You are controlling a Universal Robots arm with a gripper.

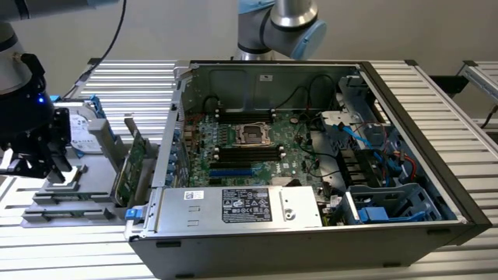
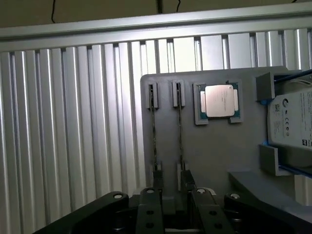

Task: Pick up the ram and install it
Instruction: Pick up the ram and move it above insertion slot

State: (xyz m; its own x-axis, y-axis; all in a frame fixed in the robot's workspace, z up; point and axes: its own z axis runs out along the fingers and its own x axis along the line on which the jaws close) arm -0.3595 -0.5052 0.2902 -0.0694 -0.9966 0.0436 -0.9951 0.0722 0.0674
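Observation:
Two ram sticks stand edge-on in slots of a grey fixture plate (image 2: 214,156): one stick (image 2: 153,129) farther from the CPU and one (image 2: 180,129) nearer it. My gripper (image 2: 174,195) hovers over their near ends, open, its black fingers (image 2: 148,207) apart. The stick nearer the CPU runs to the right finger's tip; nothing is held. In the exterior view the gripper (image 1: 48,173) hangs over the fixture (image 1: 70,201) at that view's left, outside the open computer case (image 1: 311,233). Black memory slots (image 1: 249,153) lie on the green motherboard beside the CPU socket (image 1: 253,133).
On the fixture also sit a CPU (image 2: 220,101), a hard drive (image 2: 292,122) and a tall green expansion card (image 1: 136,160) with a metal bracket. The power supply (image 1: 241,205), a drive cage (image 1: 389,201) and cables crowd the case. A ribbed aluminium table (image 2: 73,122) surrounds everything.

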